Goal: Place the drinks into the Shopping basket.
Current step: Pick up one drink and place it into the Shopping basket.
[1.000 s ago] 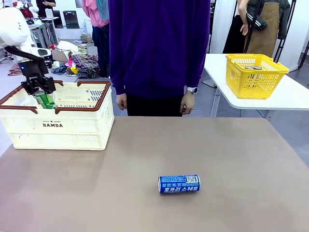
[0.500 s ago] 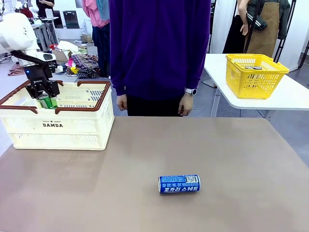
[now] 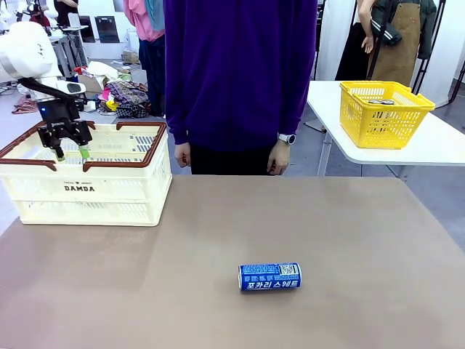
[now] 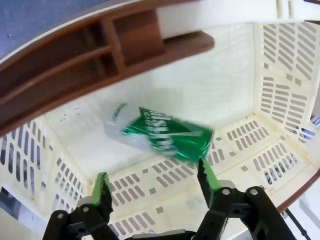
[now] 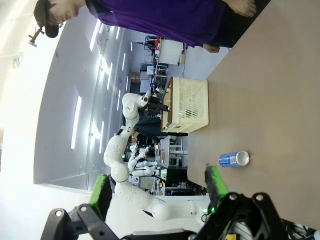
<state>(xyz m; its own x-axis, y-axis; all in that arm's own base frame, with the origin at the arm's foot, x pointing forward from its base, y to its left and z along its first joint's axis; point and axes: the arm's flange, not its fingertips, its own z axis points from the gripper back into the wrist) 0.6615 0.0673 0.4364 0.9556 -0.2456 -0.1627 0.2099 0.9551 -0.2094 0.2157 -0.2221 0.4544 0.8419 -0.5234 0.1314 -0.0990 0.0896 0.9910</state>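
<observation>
Release just happened. The left end effector (image 3: 72,153) was clamped on the green can (image 4: 162,132) (slim, metal, silver ends) a second ago. Now its green pads are spread wide with nothing between them. It hangs just over the rim of the crate (image 3: 94,190) (large, cream-white slatted plastic, brown rim and handles).

The green can is inside the crate, on its side below the pads and clear of both. It's motion-blurred in the left wrist view, so probably mid-drop or not settled yet.

Meaning: that drink counts as delivered. The left arm hasn't backed off from the crate yet.

Remaining: the blue can (image 3: 269,277) (slim metal, white Korean lettering) lies on its side on the brown bench (image 3: 363,233). It's well apart from the crate, off to the crate's right and nearer the robot's edge, same spot as a second ago.

The right end effector (image 5: 157,176) is open and empty, well apart from the crate.

The person in the purple top (image 3: 240,73) stands beyond the crate's far right corner, hands down, not involved.

Likely next: lift clear of the crate rim, then go for the blue can. It's round and on its side, so it could roll if nudged.
</observation>
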